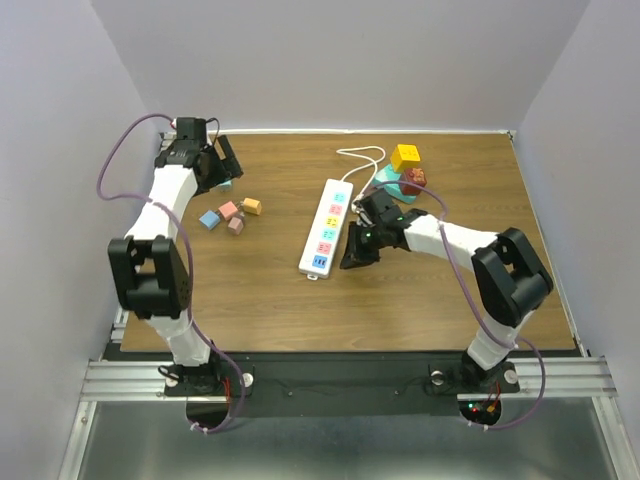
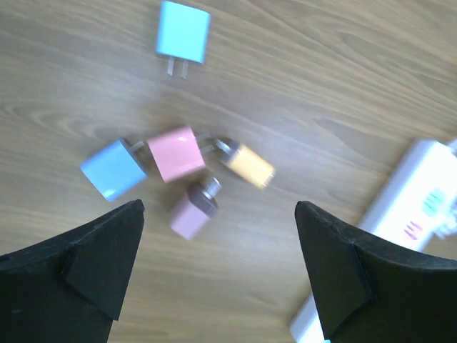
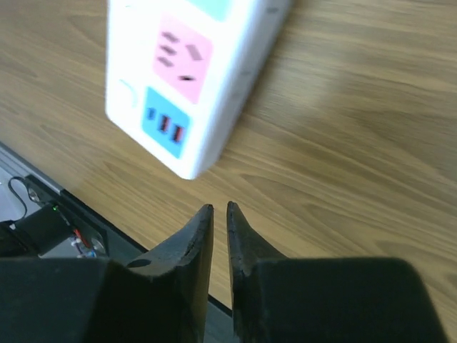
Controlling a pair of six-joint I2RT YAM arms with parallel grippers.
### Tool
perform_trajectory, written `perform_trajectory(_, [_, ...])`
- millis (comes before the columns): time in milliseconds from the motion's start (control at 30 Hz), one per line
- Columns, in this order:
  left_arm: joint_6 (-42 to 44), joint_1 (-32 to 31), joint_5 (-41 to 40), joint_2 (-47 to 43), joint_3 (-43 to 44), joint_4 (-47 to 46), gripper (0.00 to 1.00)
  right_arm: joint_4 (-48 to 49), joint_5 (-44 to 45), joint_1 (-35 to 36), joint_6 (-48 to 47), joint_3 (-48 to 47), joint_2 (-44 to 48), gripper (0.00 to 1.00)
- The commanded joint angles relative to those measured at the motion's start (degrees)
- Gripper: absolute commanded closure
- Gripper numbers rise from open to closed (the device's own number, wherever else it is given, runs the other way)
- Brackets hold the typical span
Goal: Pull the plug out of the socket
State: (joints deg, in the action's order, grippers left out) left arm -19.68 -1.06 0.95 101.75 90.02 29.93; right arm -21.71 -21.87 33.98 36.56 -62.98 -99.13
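Note:
The socket, a long white power strip (image 1: 326, 227) with pastel outlet faces and a thin white cord, lies mid-table. I see no plug seated in any of its faces. Several loose plugs lie to its left: blue (image 2: 113, 170), pink (image 2: 176, 153), orange (image 2: 248, 165), mauve (image 2: 193, 211), and a light blue one (image 2: 183, 32) farther off. My left gripper (image 1: 228, 160) hangs open and empty above these plugs (image 2: 220, 206). My right gripper (image 1: 358, 250) is shut on nothing, just right of the strip's near end (image 3: 182, 78), with its tips (image 3: 220, 207) over bare wood.
A teal triangular block (image 1: 390, 185), a yellow block (image 1: 405, 157) and a red block (image 1: 415, 180) sit at the back right by the cord. The table's near edge and a black rail lie just past the right gripper.

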Motion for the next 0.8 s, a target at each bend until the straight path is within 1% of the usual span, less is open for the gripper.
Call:
perform_trajectory(0, [-4.3, -0.3, 6.9, -11.7, -8.3, -6.3, 0.01, -0.5, 3.8, 4.0, -2.8, -5.9, -1.0, 0.78])
perform_trajectory(33, [-4.7, -0.4, 7.4, -12.9, -9.4, -6.7, 0.01, -1.3, 4.5, 4.4, -3.1, -7.6, -1.2, 0.56])
perform_trajectory(100, [-5.4, -0.5, 8.5, -16.1, -11.5, -6.8, 0.01, -3.7, 7.2, 5.6, -4.3, -9.5, -2.6, 0.28])
perform_trajectory(133, [-5.6, -0.5, 8.8, -17.9, -12.1, -6.8, 0.01, -4.4, 7.9, 6.1, -4.6, -11.5, -4.0, 0.01])
perform_trajectory(267, [-5.8, -0.5, 9.2, -21.2, -14.1, -6.6, 0.01, -7.8, 12.3, 6.8, -5.6, -15.4, -6.9, 0.0])
perform_trajectory(333, [-5.7, -0.5, 9.2, -22.6, -14.6, -6.4, 0.01, -8.3, 12.5, 7.1, -5.7, -16.4, -7.7, 0.0])
perform_trajectory(433, [-5.4, -0.5, 9.0, -23.5, -15.8, -6.1, 0.01, -9.6, 15.0, 7.9, -3.9, -17.1, -9.8, 0.0])
perform_trajectory(467, [-5.4, -0.5, 8.7, -24.1, -16.2, -6.1, 0.01, -9.5, 16.2, 8.2, -1.2, -17.0, -10.3, 0.0])
perform_trajectory(533, [-5.0, -0.5, 8.6, -24.6, -17.2, -6.1, 0.01, -9.4, 17.7, 8.8, 1.7, -17.7, -12.1, 0.0])
perform_trajectory(567, [-4.8, -0.5, 8.3, -25.0, -17.4, -6.2, 0.01, -9.5, 19.8, 9.8, 3.2, -18.3, -12.7, 0.0])
perform_trajectory(667, [-4.3, -0.5, 8.0, -25.8, -18.1, -5.7, 0.01, -9.3, 21.5, 10.5, 11.4, -21.5, -15.4, 0.01])
perform_trajectory(700, [-4.0, -0.5, 7.8, -26.0, -18.2, -5.6, 0.01, -9.1, 21.9, 10.4, 12.8, -22.5, -15.9, 0.02])
perform_trajectory(767, [-3.5, -0.5, 7.1, -26.5, -18.4, -5.2, 0.01, -8.5, 23.0, 10.6, 16.0, -25.6, -17.8, 0.07])
